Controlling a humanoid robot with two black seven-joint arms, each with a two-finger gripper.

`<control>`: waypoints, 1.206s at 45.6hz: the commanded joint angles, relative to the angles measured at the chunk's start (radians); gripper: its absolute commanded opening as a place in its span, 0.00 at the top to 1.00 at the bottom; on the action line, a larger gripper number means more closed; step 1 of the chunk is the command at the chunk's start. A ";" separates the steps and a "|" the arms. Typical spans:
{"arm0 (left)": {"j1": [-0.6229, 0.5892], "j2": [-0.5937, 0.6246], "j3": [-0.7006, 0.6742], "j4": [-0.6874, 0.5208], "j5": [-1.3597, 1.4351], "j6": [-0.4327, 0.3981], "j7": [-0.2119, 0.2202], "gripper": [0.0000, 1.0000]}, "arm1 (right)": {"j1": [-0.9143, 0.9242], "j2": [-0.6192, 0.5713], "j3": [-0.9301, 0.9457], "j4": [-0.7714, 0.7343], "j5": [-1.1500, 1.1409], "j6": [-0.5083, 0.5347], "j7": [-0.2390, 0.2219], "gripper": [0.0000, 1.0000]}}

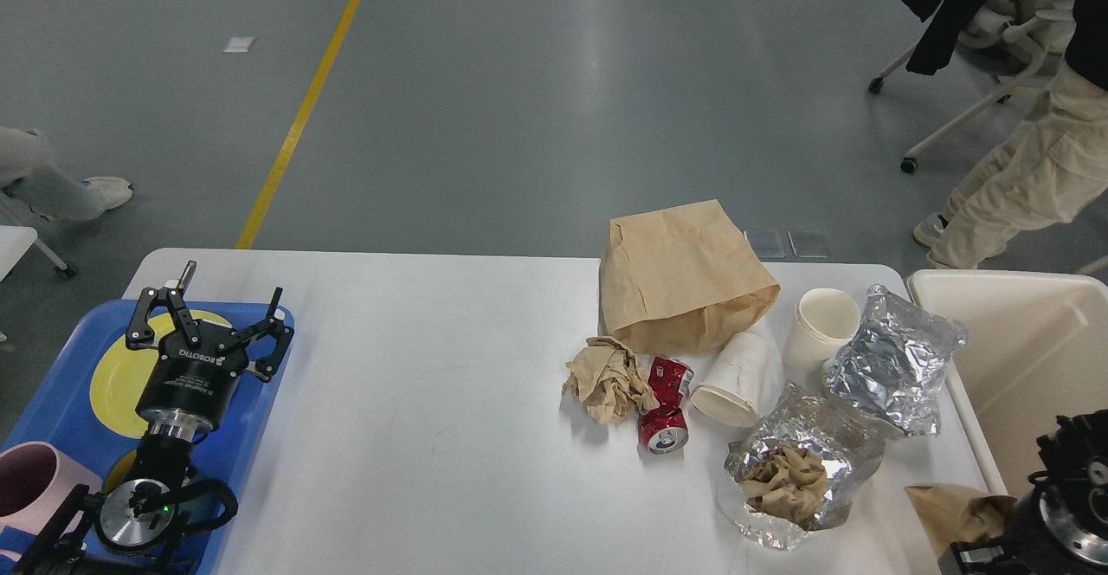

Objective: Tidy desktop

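The white desktop (433,384) carries rubbish on its right half: a brown paper bag (684,276), a crumpled brown paper ball (606,380), a crushed red can (665,406), a paper cup on its side (731,380), upright stacked cups (822,324), a foil wrap (892,358) and an open foil wrap (801,475) holding paper. My left gripper (210,315) stands open over the blue tray, holding nothing. My right gripper (974,545) sits at the bottom right corner, mostly cut off, with a brown paper wad (956,510) in it at the table's right edge.
A cream bin (1030,341) stands against the table's right edge. The blue tray (52,402) at the left holds a yellow plate (117,376) and a pink mug (26,484). A person and a wheeled chair are on the floor at the far right.
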 commanded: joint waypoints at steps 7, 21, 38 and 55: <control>0.000 0.000 0.000 0.000 0.000 0.000 0.002 0.03 | 0.385 -0.012 -0.213 0.056 0.151 0.200 0.002 1.00; 0.000 0.000 0.002 0.000 0.000 0.000 0.003 0.03 | 0.697 0.048 -0.353 0.057 0.367 0.388 0.000 1.00; 0.000 0.000 0.002 0.000 -0.001 0.000 0.002 0.03 | 0.536 -0.064 -0.324 -0.225 0.363 0.354 0.000 1.00; 0.000 0.000 0.002 0.000 -0.001 0.000 0.002 0.03 | -0.152 -0.065 0.152 -0.864 0.369 0.187 -0.003 1.00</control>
